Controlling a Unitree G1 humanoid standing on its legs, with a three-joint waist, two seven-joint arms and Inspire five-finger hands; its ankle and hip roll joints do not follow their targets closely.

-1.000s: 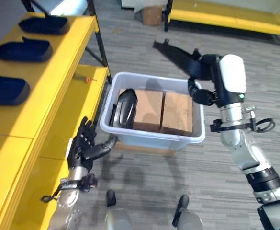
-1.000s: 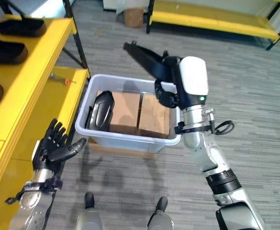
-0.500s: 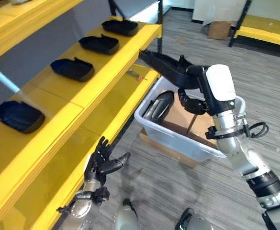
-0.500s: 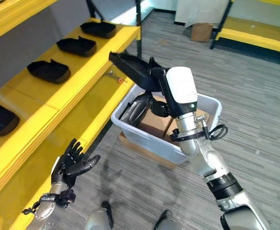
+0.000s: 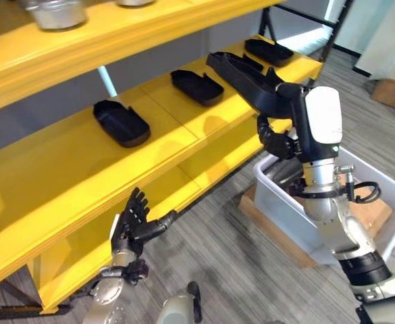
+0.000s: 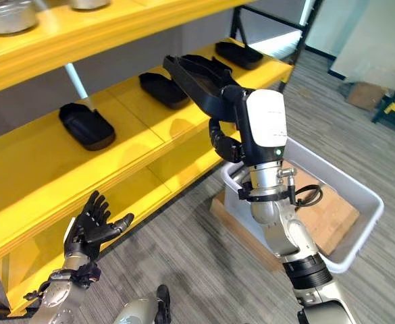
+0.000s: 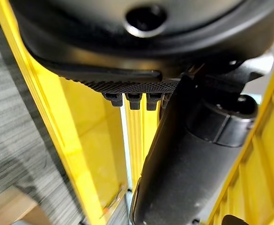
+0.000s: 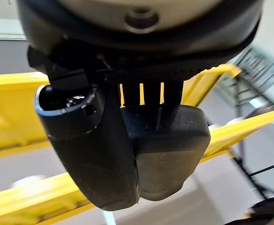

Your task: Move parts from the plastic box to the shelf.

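The right hand (image 6: 225, 143) is clenched round the long black part (image 6: 196, 79), held above the shelf (image 6: 123, 138). Part appears rigid, light and cantilevered; grip near one end. Left hand (image 6: 89, 227) is released, fingers spread.

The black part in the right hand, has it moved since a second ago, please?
Yes. The black part in the right hand was above the plastic box; now it is over the shelf.

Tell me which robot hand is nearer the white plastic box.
Right. The right robot hand, curled round a black part, is raised at the plastic box's far left corner. The left robot hand hangs open well off to the left, beside the yellow shelf.
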